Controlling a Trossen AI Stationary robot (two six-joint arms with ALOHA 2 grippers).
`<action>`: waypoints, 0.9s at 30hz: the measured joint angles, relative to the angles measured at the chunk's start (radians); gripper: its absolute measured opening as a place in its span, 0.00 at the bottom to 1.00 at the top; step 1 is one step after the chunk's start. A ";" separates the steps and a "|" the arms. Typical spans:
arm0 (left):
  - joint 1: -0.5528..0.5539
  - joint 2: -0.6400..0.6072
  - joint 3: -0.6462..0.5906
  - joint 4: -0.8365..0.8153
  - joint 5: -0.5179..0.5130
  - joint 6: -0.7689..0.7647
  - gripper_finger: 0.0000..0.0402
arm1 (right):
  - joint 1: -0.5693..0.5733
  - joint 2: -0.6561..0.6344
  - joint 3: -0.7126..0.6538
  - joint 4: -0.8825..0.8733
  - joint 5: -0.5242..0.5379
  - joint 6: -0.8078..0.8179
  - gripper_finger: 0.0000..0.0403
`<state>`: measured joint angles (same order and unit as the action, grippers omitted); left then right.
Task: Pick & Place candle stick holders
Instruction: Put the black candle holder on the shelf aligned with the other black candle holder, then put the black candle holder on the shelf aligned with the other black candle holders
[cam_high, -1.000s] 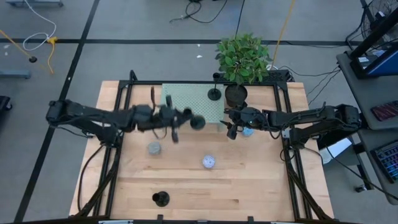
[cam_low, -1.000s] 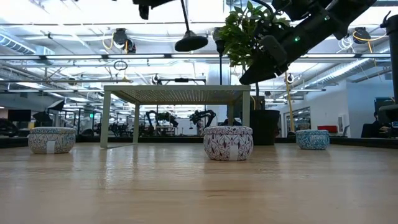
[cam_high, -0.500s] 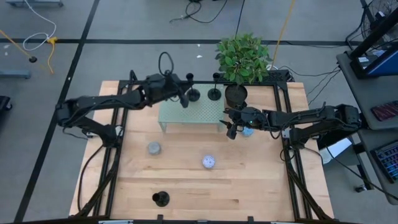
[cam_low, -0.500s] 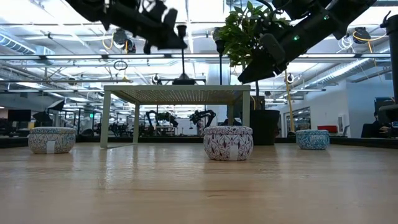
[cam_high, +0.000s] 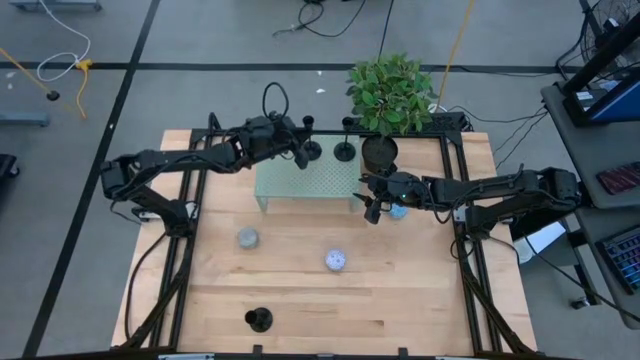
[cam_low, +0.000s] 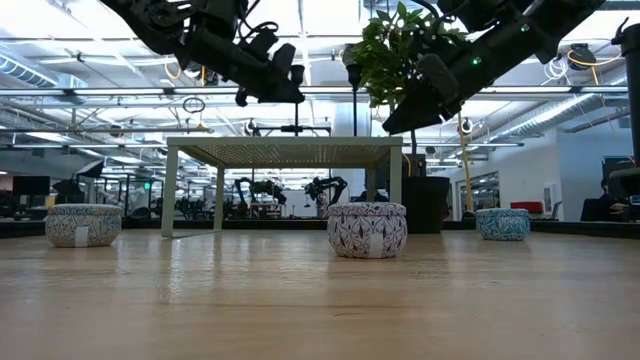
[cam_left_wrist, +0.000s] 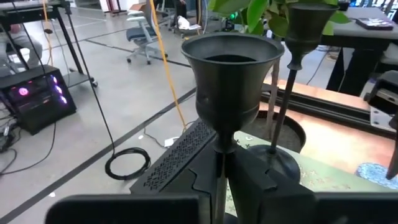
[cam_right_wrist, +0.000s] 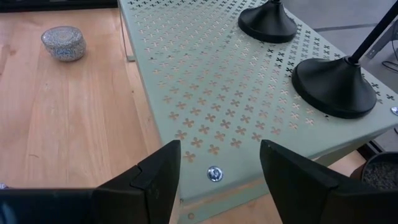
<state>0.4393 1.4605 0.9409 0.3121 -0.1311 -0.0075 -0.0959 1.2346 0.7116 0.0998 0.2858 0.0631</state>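
Observation:
A light-green perforated stand (cam_high: 310, 182) stands on the wooden table. My left gripper (cam_high: 296, 150) is over the stand's far edge, shut on a black candle stick holder (cam_high: 311, 151) whose disc base rests on the stand top (cam_low: 294, 129). A second holder (cam_high: 345, 150) stands upright on its base just to the right, and it also shows in the left wrist view (cam_left_wrist: 283, 112). A third holder (cam_high: 258, 320) stands at the table's near edge. My right gripper (cam_high: 372, 206) hangs open and empty above the stand's near right corner (cam_right_wrist: 214, 173). My left gripper pinches the holder's thin stem (cam_left_wrist: 219, 171) between its two fingers (cam_left_wrist: 252, 177), below the cup (cam_left_wrist: 230, 81). The fingers come roughly level from the table's left and lie across the stem. The holder stands upright with its base on the green stand.
Three patterned tins sit on the table: a grey one (cam_high: 247, 238), a white-blue one (cam_high: 336, 261) and a blue one (cam_high: 398, 210) under my right arm. A potted plant (cam_high: 390, 90) in a black pot (cam_high: 380, 152) stands at the stand's far right.
My left gripper has carried the holder from above the stand's near edge toward the table's far edge and down. The holder, lifted high a second ago, now stands upright with its base on the stand beside the second holder. My right arm has kept still.

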 joint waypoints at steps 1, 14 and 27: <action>0.000 0.000 0.000 -0.001 0.000 0.003 0.08 | 0.000 0.000 0.000 0.000 0.000 0.000 0.53; -0.001 0.000 0.000 -0.020 -0.001 0.030 0.19 | 0.000 0.000 0.000 0.000 0.000 0.000 0.53; -0.101 -0.200 -0.001 -0.301 -0.020 0.107 0.45 | 0.000 0.000 0.000 0.000 0.000 0.000 0.53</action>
<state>0.3385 1.2601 0.9401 0.0116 -0.1516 0.0991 -0.0959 1.2346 0.7116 0.0997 0.2859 0.0631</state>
